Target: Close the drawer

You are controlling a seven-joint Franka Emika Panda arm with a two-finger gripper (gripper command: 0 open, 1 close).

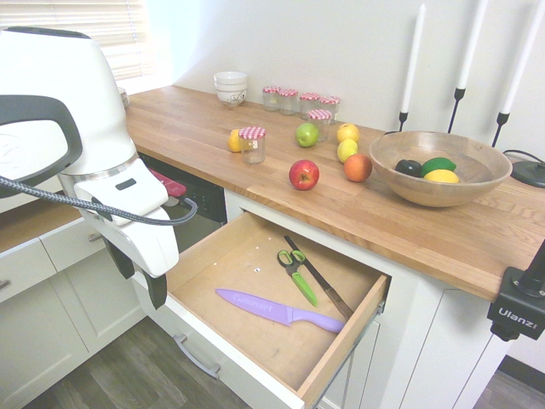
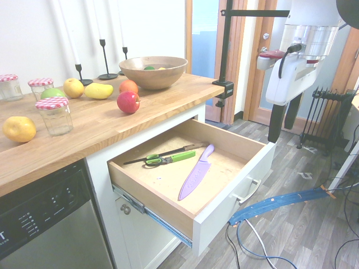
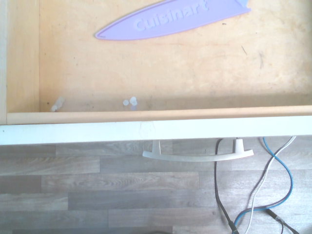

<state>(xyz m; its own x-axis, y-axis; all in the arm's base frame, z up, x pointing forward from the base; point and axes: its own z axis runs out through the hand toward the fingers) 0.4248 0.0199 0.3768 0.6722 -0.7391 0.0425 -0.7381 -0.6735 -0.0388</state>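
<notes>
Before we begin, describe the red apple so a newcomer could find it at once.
On the light wooden countertop, find the wide round wooden bowl. Just beside it sits a round orange fruit; next to that lies the shiny red apple, the only red fruit there.

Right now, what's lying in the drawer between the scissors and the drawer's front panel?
The purple knife lies between the scissors and the front panel, as the second exterior view shows.

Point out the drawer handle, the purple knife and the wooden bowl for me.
Drawer handle (image 3: pixel 197 158): wrist view, middle of the bar.
Purple knife (image 1: pixel 260 308): first exterior view, blade.
Wooden bowl (image 2: pixel 155 77): second exterior view, outer side.
</notes>
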